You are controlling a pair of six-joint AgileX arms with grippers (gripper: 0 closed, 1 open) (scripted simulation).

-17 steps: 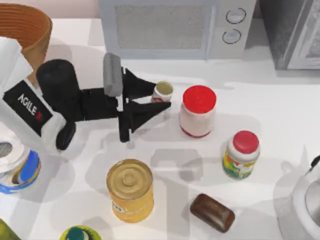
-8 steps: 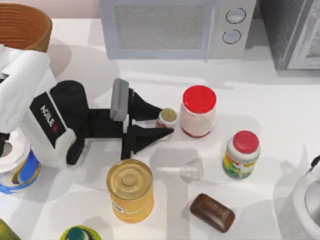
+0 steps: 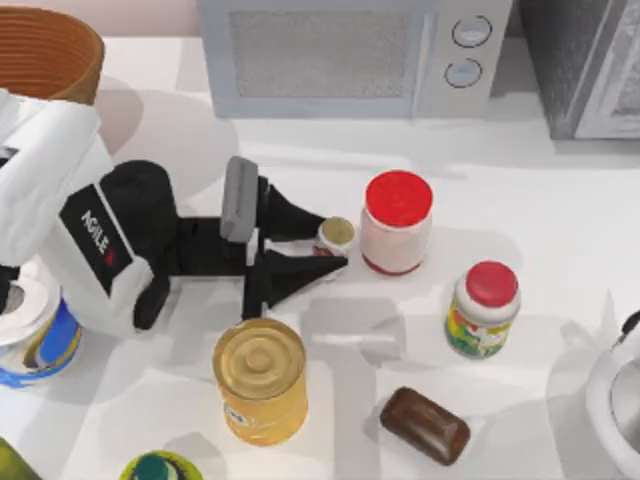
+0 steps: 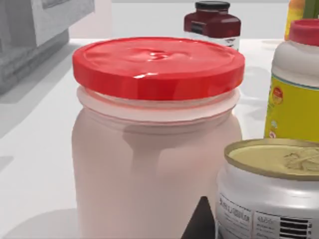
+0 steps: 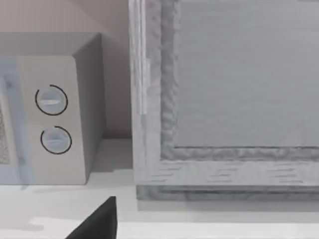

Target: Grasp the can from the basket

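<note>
Over the last second the left end effector (image 3: 325, 243) had carried the can (image 3: 337, 236) away from the microwave (image 3: 340, 55) and toward the near edge, stopping just beside the red-lidded jar (image 3: 397, 222); since half a second ago nothing moved. Its fingers were clamped on the can, well apart from the basket (image 3: 45, 50), so the grasp seemed done. Contact under the can was hidden. The right arm (image 3: 615, 400) sat parked, cut off at the worktop's right edge, and I cannot tell its end effector's state.
</note>
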